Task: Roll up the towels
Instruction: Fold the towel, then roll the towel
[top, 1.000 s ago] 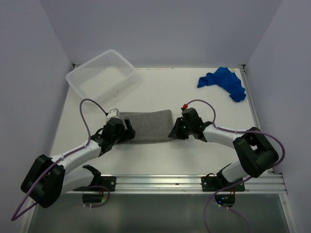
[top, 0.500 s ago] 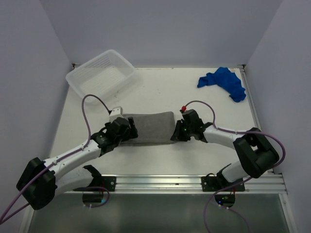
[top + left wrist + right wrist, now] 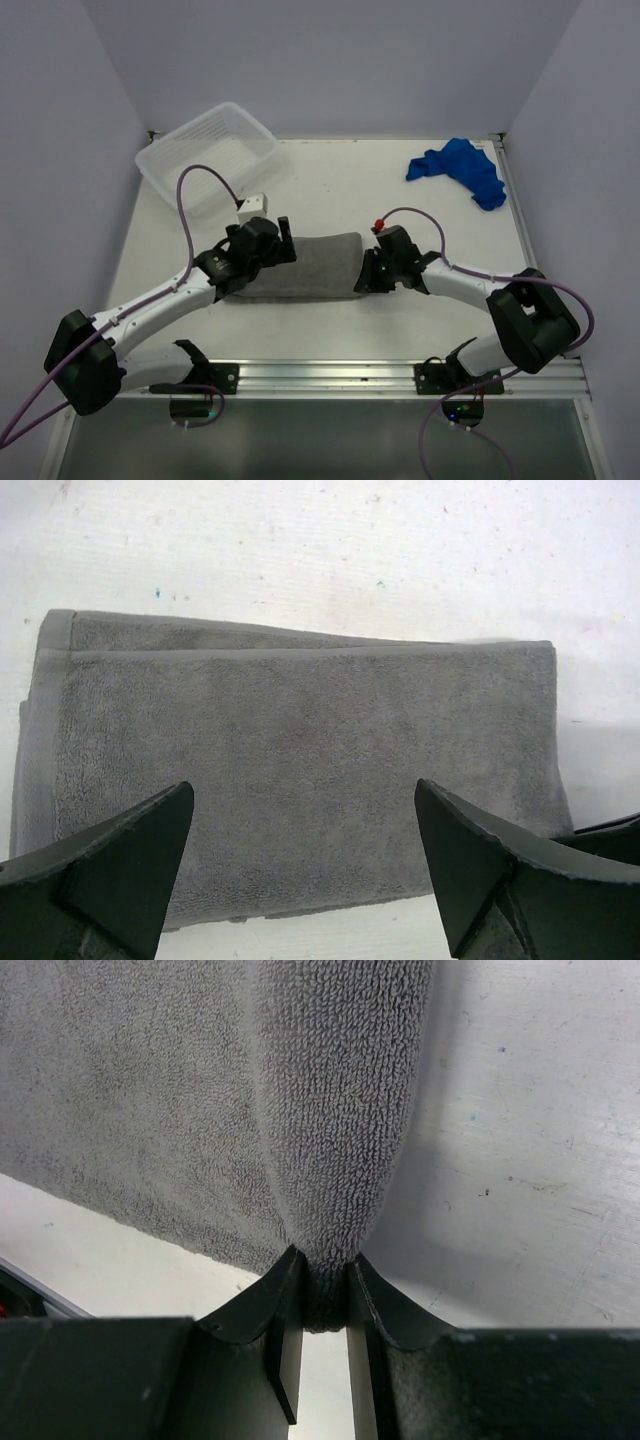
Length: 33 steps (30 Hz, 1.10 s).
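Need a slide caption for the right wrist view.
Right gripper pinches a fold of the grey towel on the white table.

Left arm: base at 7 o'clock, stretched toward 1 o'clock, wrist pitched down. Left gripper (image 3: 302, 790) jaws wide apart, clamping nothing. Right arm: elbow at 4 o'clock (sharply bent), forearm running toward 9 o'clock. Right gripper (image 3: 323, 1260) jaws pinched narrow on grey towel (image 3: 340, 1110) fold.

White table (image 3: 330, 190) carries grey towel (image 3: 310, 265), crumpled blue towel (image 3: 460, 170), and basket (image 3: 205, 150), perhaps overhanging.
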Tool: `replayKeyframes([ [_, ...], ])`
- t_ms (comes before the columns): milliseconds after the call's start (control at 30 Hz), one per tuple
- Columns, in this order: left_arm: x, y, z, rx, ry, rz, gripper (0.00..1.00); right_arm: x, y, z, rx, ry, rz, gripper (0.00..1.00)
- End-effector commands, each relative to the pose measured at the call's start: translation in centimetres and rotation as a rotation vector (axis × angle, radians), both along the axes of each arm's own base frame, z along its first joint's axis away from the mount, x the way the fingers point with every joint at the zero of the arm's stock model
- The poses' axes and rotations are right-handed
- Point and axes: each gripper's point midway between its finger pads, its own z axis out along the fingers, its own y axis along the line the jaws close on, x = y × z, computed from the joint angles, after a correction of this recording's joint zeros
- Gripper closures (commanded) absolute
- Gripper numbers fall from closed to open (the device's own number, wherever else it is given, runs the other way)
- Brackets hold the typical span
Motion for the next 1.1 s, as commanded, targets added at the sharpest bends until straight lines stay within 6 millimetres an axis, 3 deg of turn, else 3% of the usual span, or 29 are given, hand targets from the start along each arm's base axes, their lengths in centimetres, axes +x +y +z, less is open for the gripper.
replayKeyframes([
  [0,1.6,-1.9,3.6,-0.004,-0.067,-0.053,0.04,0.4,-0.5,0.5,-0.009,-0.042,-0.011,0.76],
  [133,2.7,-3.5,4.0,0.02,-0.057,-0.088,0.04,0.3,-0.7,0.7,-0.004,-0.051,-0.034,0.66],
  [333,4.0,-7.7,4.0,0.012,-0.042,-0.16,0.05,0.1,-1.3,1.1,-0.011,-0.064,-0.055,0.55],
  [367,4.2,-8.3,3.1,0.03,-0.023,-0.168,0.05,0.1,-1.3,1.2,-0.007,-0.062,-0.059,0.54],
  [400,4.6,-9.1,3.8,0.023,-0.034,-0.175,0.05,0.0,-1.4,1.3,-0.001,-0.062,-0.066,0.52],
  [467,4.5,-10.4,2.4,0.049,0.001,-0.196,0.06,0.1,-1.3,1.6,0.02,-0.067,-0.092,0.52],
  [533,4.8,-11.8,2.7,0.043,0.007,-0.21,0.06,-0.1,-1.7,1.5,0.027,-0.062,-0.126,0.52],
  [567,5.0,-12.4,1.6,0.058,0.032,-0.219,0.07,-0.2,-1.9,1.4,0.026,-0.067,-0.138,0.52],
  [600,5.4,-13.1,2.1,0.048,0.025,-0.22,0.07,-0.2,-2.0,1.4,0.027,-0.067,-0.149,0.53],
  [733,5.7,-15.5,1.1,0.062,0.061,-0.248,0.08,-0.2,-2.6,0.8,0.032,-0.066,-0.196,0.54],
  [767,5.9,-16.1,0.0,0.075,0.078,-0.255,0.09,-0.2,-2.7,0.6,0.037,-0.072,-0.201,0.55],
  [833,6.0,-17.5,0.4,0.067,0.076,-0.267,0.09,-0.1,-2.7,0.4,0.049,-0.069,-0.215,0.55],
  [867,6.1,-17.9,-0.8,0.089,0.095,-0.269,0.09,0.0,-2.8,0.2,0.055,-0.072,-0.219,0.56],
  [900,6.5,-18.8,-0.2,0.082,0.083,-0.272,0.09,0.0,-2.8,0.1,0.058,-0.071,-0.224,0.57],
  [1067,6.5,-20.2,-2.0,0.145,0.112,-0.282,0.09,0.0,-2.5,-0.6,0.09,-0.054,-0.229,0.65],
])
